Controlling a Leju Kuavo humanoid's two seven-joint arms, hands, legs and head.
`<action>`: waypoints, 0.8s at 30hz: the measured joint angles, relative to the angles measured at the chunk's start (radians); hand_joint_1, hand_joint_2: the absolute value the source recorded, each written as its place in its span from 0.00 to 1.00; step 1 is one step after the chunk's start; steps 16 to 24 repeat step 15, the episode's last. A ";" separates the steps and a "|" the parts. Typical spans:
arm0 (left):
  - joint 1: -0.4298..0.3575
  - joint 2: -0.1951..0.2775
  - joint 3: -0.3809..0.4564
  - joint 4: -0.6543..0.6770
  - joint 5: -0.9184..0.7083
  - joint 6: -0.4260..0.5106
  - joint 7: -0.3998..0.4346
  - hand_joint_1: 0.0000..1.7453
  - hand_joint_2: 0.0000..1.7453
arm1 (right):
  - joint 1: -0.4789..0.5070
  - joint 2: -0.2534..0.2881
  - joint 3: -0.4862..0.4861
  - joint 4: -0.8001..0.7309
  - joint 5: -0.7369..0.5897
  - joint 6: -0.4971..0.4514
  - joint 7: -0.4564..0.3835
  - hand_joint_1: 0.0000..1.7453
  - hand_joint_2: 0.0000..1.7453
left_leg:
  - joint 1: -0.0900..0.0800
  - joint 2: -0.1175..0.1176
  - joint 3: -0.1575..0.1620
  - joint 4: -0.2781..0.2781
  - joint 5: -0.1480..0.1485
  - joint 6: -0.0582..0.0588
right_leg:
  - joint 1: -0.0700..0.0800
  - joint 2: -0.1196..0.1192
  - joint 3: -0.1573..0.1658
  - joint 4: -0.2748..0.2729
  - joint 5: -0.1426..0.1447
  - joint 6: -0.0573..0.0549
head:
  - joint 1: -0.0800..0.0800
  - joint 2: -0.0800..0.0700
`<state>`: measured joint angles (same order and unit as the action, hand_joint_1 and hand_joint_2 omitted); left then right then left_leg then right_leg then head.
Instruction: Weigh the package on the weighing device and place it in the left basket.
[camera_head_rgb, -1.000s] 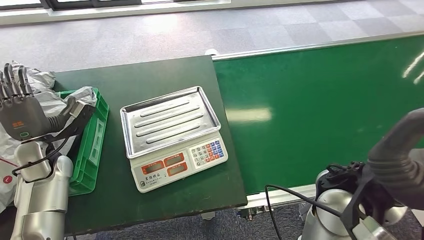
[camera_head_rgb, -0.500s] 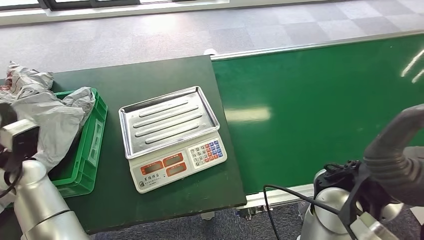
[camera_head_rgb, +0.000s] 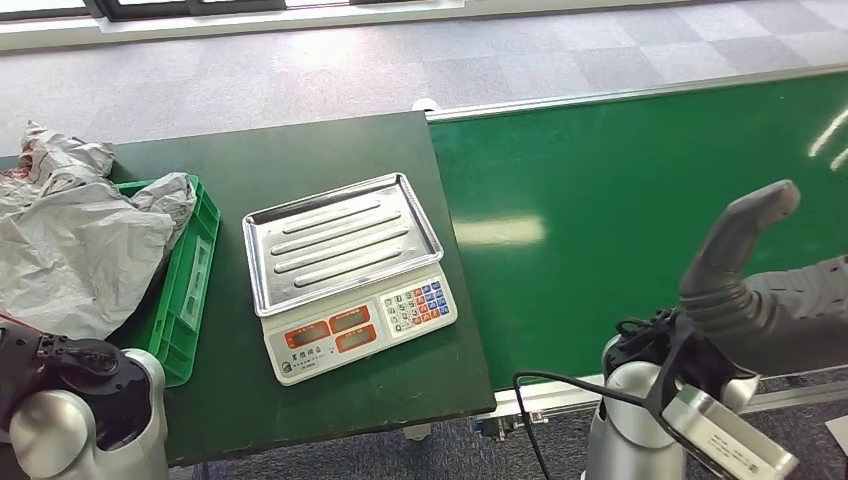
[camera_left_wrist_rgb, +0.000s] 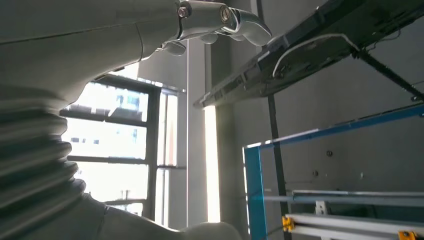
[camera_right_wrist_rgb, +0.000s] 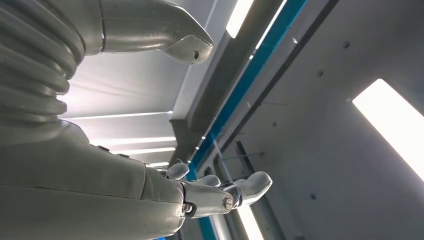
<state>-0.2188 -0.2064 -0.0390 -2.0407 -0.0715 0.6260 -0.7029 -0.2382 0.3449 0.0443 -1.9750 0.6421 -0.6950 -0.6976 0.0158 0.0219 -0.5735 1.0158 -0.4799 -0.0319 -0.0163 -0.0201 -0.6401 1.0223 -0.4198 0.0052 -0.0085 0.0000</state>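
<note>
A crumpled grey package (camera_head_rgb: 80, 250) lies heaped in the green basket (camera_head_rgb: 188, 290) at the left end of the dark green table (camera_head_rgb: 300, 150), its folds spilling over the basket's near and left rims. Just beside the basket, to its right, stands the weighing device (camera_head_rgb: 345, 275), its ribbed steel pan bare and its keypad and red display windows facing the robot. To the right of the table runs a green conveyor belt (camera_head_rgb: 640, 190) with a pale metal edge.

The robot's left hand (camera_left_wrist_rgb: 215, 22) is raised with its palm to the ceiling; in the left wrist view its fingers are loosely extended and hold nothing, with a window and ceiling beams behind them. The right hand (camera_right_wrist_rgb: 210, 192) is likewise turned upward, fingers spread apart from the thumb (camera_right_wrist_rgb: 165, 35) and empty, ceiling lights beyond. In the head view the right hand's grey thumb (camera_head_rgb: 745, 235) rises above the belt's near edge, and the left arm's silver joint (camera_head_rgb: 70, 420) sits low by the basket.
</note>
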 joint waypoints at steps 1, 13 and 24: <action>0.004 0.003 -0.014 -0.006 0.001 0.000 0.000 0.00 1.00 | 0.000 0.000 0.000 0.004 -0.001 0.000 0.000 0.00 1.00 | 0.000 0.000 0.000 0.000 0.000 0.000 | 0.000 0.000 0.000 0.000 0.000 0.000 | 0.000 0.000; 0.002 0.029 -0.158 0.148 -0.015 -0.617 0.023 0.00 1.00 | 0.044 -0.035 0.216 0.138 -0.258 0.088 0.015 0.00 1.00 | -0.001 0.000 0.002 0.000 0.000 0.000 | 0.000 0.000 0.000 0.000 0.000 0.000 | 0.000 0.000; 0.001 0.022 -0.164 0.200 0.013 -0.712 0.013 0.00 1.00 | 0.057 -0.045 0.252 0.147 -0.297 0.146 0.016 0.00 1.00 | -0.001 0.001 0.002 0.000 0.000 0.000 | -0.001 0.001 0.000 0.000 0.000 0.000 | 0.000 0.000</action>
